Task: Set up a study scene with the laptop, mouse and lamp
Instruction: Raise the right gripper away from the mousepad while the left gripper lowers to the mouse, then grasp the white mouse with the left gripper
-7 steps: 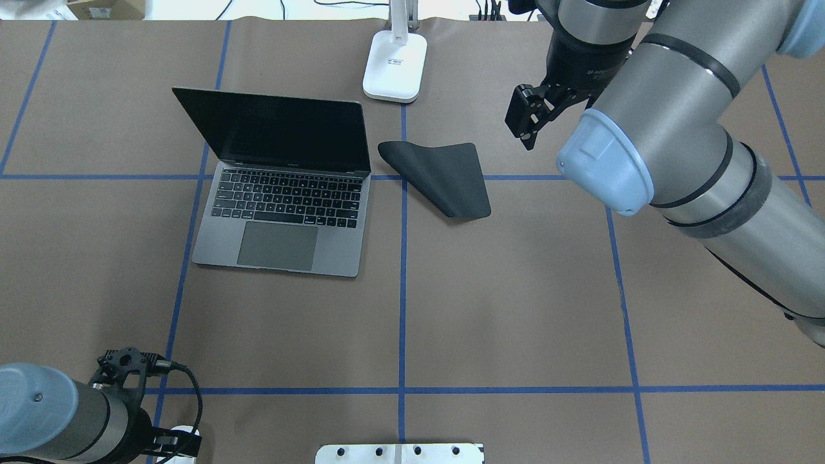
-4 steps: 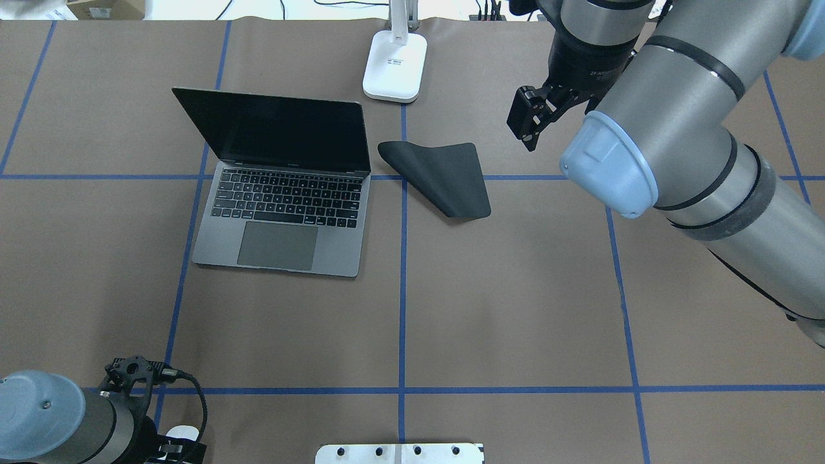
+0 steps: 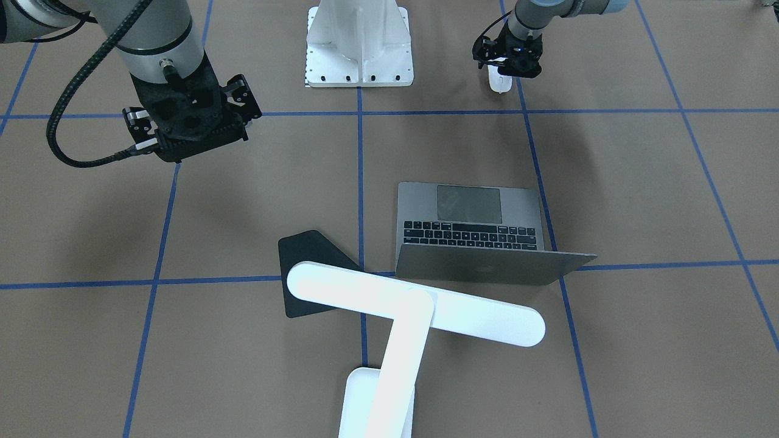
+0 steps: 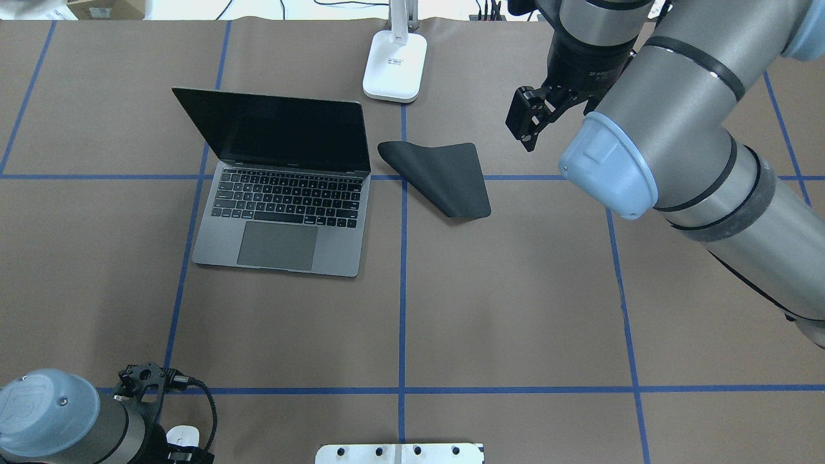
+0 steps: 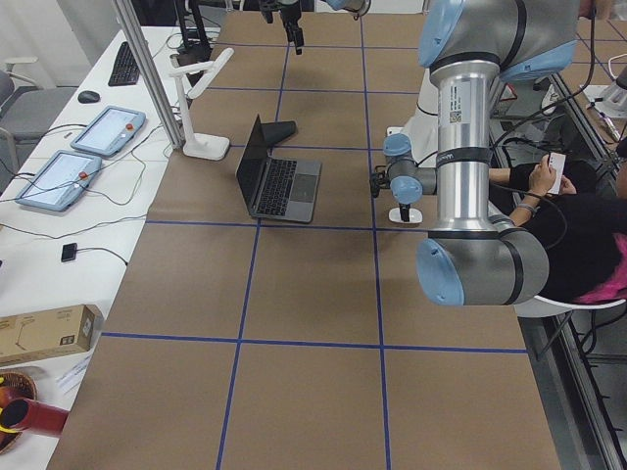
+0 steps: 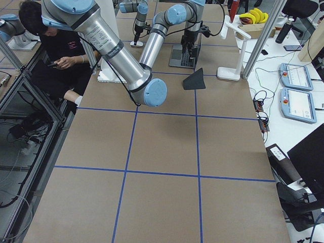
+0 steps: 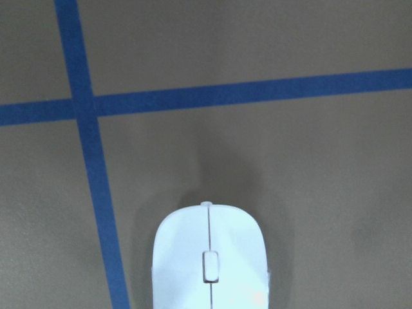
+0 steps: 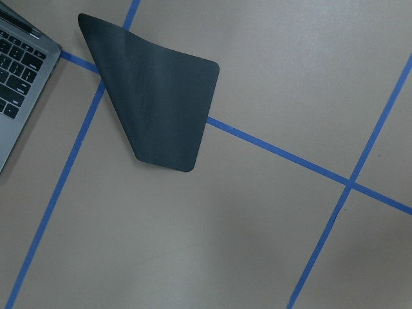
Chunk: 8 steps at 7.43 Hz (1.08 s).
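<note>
The grey laptop [image 4: 283,193] stands open left of the table's middle in the top view, right of it in the front view [image 3: 475,225]. The white lamp [image 3: 414,304] stands at the far edge behind it, base [image 4: 394,64] upright. The white mouse [image 7: 210,257] lies on the table at the near left [image 4: 182,437], by a blue tape crossing. My left gripper [image 3: 510,64] hangs right over it, jaws apparently open; no fingers show in the left wrist view. My right gripper [image 4: 527,138] hovers open and empty above the table, right of the black pad.
A flat black pad [image 4: 445,177] lies askew between laptop and right gripper, one edge curled up; it also shows in the right wrist view [image 8: 154,103]. A white bolted pedestal [image 4: 399,453] sits at the near edge. An operator sits beside the table in the side views.
My left arm has drawn back toward the near edge and come over the mouse. My right gripper has hardly moved. Laptop, lamp and pad are unchanged.
</note>
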Tool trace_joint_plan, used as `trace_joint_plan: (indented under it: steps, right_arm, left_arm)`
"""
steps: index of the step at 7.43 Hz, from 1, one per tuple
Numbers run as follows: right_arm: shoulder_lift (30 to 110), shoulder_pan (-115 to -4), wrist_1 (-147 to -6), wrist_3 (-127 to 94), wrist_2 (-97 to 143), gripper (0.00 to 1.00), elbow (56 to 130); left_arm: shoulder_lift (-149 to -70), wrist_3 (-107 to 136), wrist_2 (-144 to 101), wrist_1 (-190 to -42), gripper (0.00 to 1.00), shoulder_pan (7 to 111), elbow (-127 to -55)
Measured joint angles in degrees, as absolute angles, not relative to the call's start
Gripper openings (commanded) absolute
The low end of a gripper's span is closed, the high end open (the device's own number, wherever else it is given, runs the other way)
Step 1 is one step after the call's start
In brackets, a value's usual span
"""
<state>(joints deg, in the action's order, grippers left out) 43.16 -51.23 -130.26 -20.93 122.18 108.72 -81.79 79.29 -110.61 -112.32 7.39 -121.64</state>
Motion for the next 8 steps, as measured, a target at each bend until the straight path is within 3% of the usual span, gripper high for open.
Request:
trace_joint_plan:
  steps: [8]
  right_arm:
    - [42.69,-50.6,-130.25,-21.08,121.15,1.0,108.72]
  left_arm:
    - [-82.73,78.46,-116.43,-112.01,0.93,8.34,-121.02]
